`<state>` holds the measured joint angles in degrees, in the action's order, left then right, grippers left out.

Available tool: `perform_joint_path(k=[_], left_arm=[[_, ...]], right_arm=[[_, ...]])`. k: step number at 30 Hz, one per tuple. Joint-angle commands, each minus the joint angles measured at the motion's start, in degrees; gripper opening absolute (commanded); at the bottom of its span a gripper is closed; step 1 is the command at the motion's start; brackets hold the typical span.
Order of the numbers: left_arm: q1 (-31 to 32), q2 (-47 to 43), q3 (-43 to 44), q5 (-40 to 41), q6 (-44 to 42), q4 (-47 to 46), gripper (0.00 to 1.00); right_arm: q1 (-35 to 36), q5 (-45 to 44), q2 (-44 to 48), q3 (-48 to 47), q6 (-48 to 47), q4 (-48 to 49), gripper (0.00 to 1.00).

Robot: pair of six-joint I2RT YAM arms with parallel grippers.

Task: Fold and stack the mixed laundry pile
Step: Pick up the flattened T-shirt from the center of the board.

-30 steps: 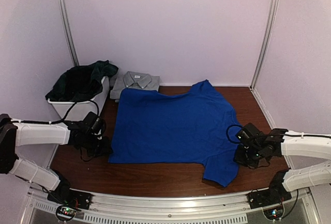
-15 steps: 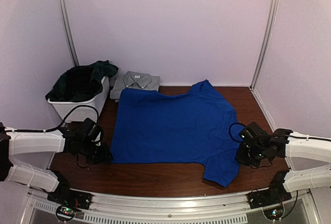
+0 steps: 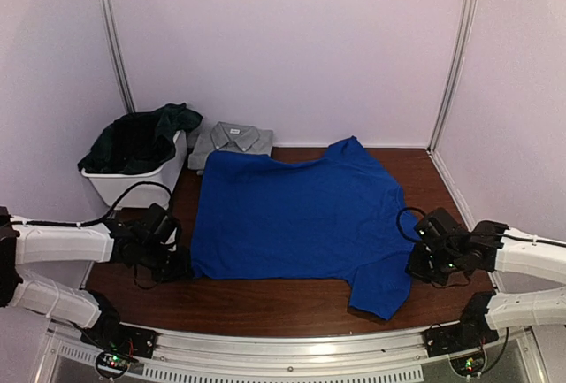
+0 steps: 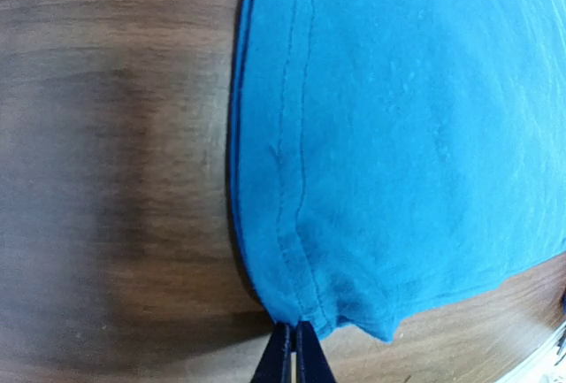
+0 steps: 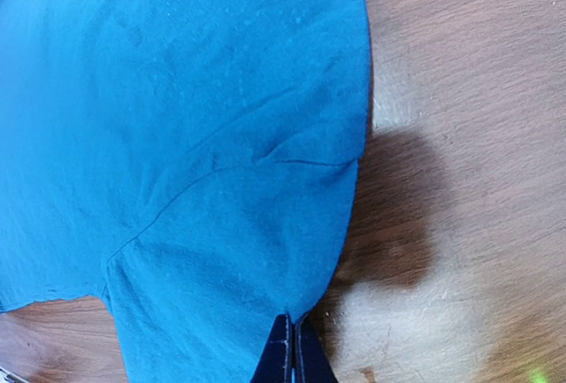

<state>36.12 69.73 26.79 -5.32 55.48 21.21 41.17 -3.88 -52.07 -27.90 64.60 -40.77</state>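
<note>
A pale lilac booth walls in a dark wooden table (image 3: 292, 299) with one garment laid out and both arms low at its sides.

A blue T-shirt (image 3: 296, 215) lies spread flat across the middle of the table, hem toward the left edge and sleeves toward the right. The left gripper (image 3: 181, 266) sits at the shirt's near-left hem corner, and in the left wrist view its fingers (image 4: 293, 352) are pressed together on the stitched hem. The right gripper (image 3: 414, 268) is at the edge of the near sleeve, its fingers likewise closed on the fabric edge. At the far-left corner stands a white basket (image 3: 133, 187) holding a dark green garment (image 3: 141, 135). Just beside it, against the back wall, lies a folded grey shirt (image 3: 232, 140).
</note>
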Motion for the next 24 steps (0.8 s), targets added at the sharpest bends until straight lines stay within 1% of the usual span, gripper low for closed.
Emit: perform_joint_path(k=[1, 9, 15, 20, 24], left_arm=[[0.4, -4.2, 0.1, -0.5, 1.4, 4.5, 0.00], [0.4, -10.1, -2.6, -2.7, 2.7, 8.8, 0.00], [0.4, -15.2, -1.6, -3.8, 2.1, 13.7, 0.00], [0.4, -19.0, 0.6, -3.2, 2.2, 15.9, 0.00], [0.3, -17.0, 2.2, -3.8, 3.4, 13.4, 0.00]], right_arm=[[0.3, -0.7, 3.3, -0.8, 1.5, -3.9, 0.00], [1.5, 0.4, 11.2, -1.2, 4.4, -11.2, 0.00], [3.5, 1.8, 15.1, -1.1, 7.0, -14.2, 0.00], [3.9, 0.0, 16.1, -2.5, 7.1, -13.2, 0.00], [3.9, -1.8, 13.1, -4.7, 5.9, -10.0, 0.00]])
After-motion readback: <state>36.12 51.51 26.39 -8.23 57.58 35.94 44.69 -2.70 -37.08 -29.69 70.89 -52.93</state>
